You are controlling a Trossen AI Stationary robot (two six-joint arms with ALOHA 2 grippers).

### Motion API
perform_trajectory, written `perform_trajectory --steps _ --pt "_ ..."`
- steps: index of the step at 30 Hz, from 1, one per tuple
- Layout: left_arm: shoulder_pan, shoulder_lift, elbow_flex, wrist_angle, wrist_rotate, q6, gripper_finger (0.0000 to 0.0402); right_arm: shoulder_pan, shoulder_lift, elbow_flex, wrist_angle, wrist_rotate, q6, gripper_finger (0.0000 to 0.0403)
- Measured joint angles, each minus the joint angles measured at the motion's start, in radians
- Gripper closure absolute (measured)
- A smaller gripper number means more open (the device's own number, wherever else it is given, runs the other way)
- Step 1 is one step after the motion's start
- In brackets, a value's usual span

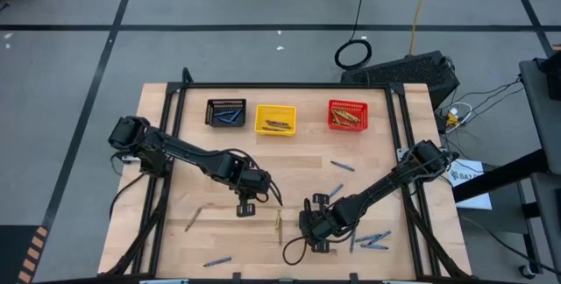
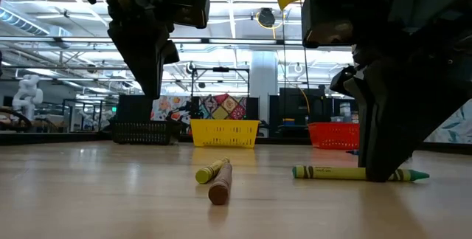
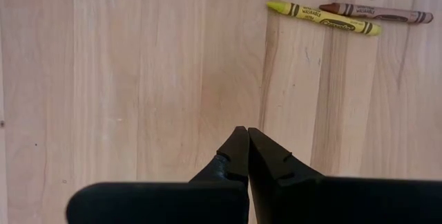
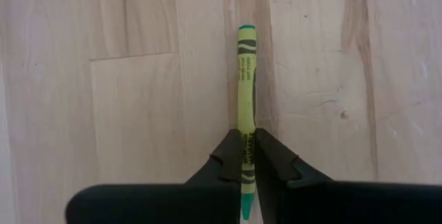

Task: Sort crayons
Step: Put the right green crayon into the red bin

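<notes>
Right gripper (image 4: 246, 160) is clamped on a thin yellow-green wax crayon (image 4: 245, 79) lying on the wood table (image 4: 138, 79), well in front of the yellow mesh basket (image 1: 275, 119). Left gripper (image 3: 247, 148) hovers shut nearby. Pinched near one end, the crayon may pivot and slip free.

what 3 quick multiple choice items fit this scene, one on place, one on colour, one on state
1. Where does the yellow basket stand?
A. between the black and red baskets
B. at the table's near edge
C. under the left arm

2. What colour is the crayon in the right claw?
A. blue
B. yellow-green
C. red

3. How is the left claw?
A. wide open
B. shut on a crayon
C. shut, empty

Answers: 1 A, it sits between the black basket and red basket; 2 B, right wrist view; 3 C, fingers meet over bare wood.
</notes>
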Motion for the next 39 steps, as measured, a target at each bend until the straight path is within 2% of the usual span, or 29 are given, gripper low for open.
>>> perform_trajectory --steps 14,21,30,39 --pt "0.0 0.0 0.0 -0.001 0.0 0.0 0.0402 0.003 -0.071 -0.005 -0.029 -0.006 0.02 0.0403" --pt "0.0 0.0 0.0 -0.002 0.0 0.0 0.0402 -0.011 -0.1 -0.005 -0.117 0.003 0.035 0.0403" --pt "0.0 0.0 0.0 -0.031 -0.004 0.0 0.0402 -0.104 -0.209 -0.004 -0.274 0.034 0.052 0.0403" --pt "0.0 0.0 0.0 -0.03 -0.006 0.035 0.0402 -0.228 -0.315 -0.003 -0.386 0.058 -0.016 0.0403"
